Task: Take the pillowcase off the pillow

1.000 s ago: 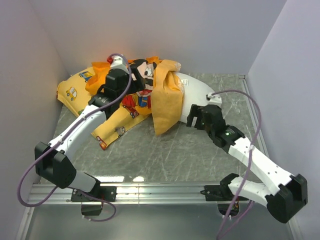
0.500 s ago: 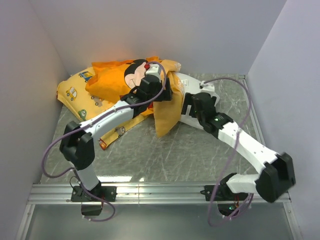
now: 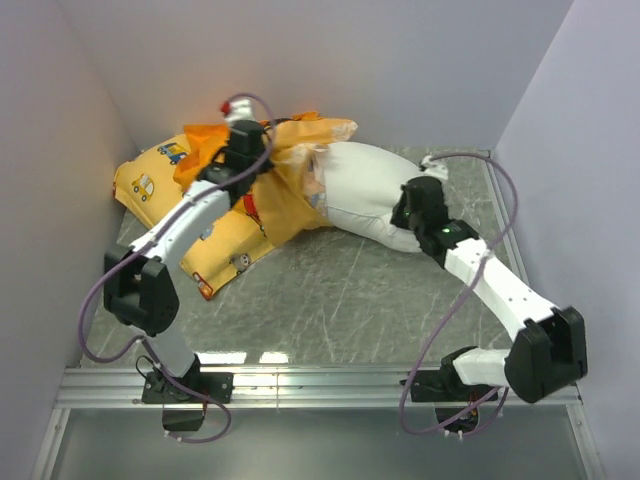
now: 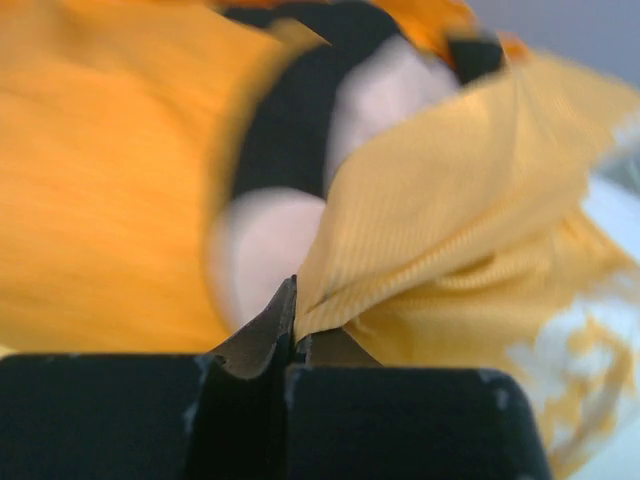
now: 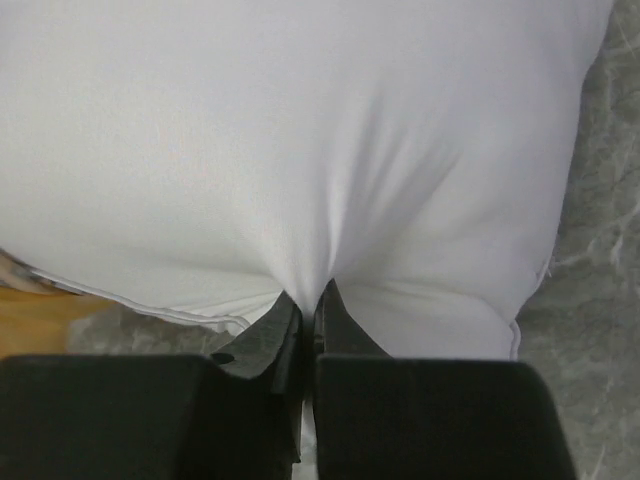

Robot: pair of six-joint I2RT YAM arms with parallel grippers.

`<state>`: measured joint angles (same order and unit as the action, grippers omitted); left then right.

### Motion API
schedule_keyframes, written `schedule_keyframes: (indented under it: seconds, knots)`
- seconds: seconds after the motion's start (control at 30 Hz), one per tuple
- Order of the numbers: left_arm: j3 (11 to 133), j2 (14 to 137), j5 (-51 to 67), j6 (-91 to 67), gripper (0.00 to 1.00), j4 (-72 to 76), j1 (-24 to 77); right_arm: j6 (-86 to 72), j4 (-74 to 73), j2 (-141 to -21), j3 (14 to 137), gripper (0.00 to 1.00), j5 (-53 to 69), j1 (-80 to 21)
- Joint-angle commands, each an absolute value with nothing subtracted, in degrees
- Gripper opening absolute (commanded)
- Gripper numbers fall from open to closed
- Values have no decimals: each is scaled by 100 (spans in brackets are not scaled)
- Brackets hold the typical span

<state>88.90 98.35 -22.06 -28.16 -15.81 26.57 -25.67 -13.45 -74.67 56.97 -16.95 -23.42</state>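
The white pillow [image 3: 365,190] lies at the back of the table, its right half bare. The orange pillowcase [image 3: 285,175] is bunched over its left end against the back wall. My left gripper [image 3: 243,160] is shut on a fold of the pillowcase [image 4: 450,200]; the jaws [image 4: 296,335] pinch the paler yellow cloth, with the black and pale face print behind. My right gripper [image 3: 412,210] is shut on the pillow [image 5: 300,130], a pinch of white fabric drawn between its fingers [image 5: 312,315] at the pillow's right end.
A smaller yellow cushion [image 3: 165,190] printed with little vehicles lies at the back left, partly under the pillowcase. Grey walls close in the left, back and right. The marbled table [image 3: 350,290] stretches to the metal rail [image 3: 320,380] in front.
Both grippers have shut, the left on the pillowcase, the right on the pillow. The left arm pulled the orange cloth leftward, baring more white pillow. The right gripper moved onto the pillow's right end.
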Motion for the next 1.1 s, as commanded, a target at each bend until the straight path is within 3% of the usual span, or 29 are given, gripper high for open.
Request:
schedule_keyframes:
  seconds: [0.0, 0.07, 0.2, 0.27, 0.3, 0.4, 0.53, 0.7, 0.93, 0.97, 1.07]
  knots:
    - [9193, 9027, -2672, -2856, 0, -1634, 1698, -2540, -1863, -6489, 5757, 0, -1830, -1445]
    - [9237, 8746, -2576, -2892, 0, -1583, 1170, -2549, -2003, -5849, 5818, 0, -1557, -1091]
    - [9605, 8604, -2182, -2515, 0, -1626, 1081, -2470, -2355, -5502, 6082, 1, -1355, -888]
    - [9563, 8543, -1846, -2426, 0, -1626, 1326, -2365, -2198, -5319, 5951, 16, -1109, -993]
    - [9380, 8499, -1706, -2365, 0, -1522, 1510, -2312, -2136, -5248, 5907, 33, -1081, -1080]
    - [8906, 8332, -1424, -2251, 0, -1328, 1906, -1891, -1794, -5054, 5792, 65, -1422, -1861]
    - [8622, 8305, -1240, -2197, 0, -1143, 2574, -1223, -1504, -5246, 6020, 82, -1487, -2828]
    - [8605, 8350, -1257, -2206, 0, -1230, 2900, -343, -1441, -6212, 6275, 88, -1687, -4014]
    - [8631, 8411, -1125, -2250, 0, -1362, 2953, -359, -1274, -8108, 6442, 92, -2336, -4553]
    - [8692, 8429, -1134, -2259, 1, -1406, 2971, -439, -1396, -8347, 6555, 90, -2529, -4544]
    - [8824, 8437, -1143, -2250, 0, -1520, 2988, -650, -1818, -8982, 6986, 64, -2996, -4535]
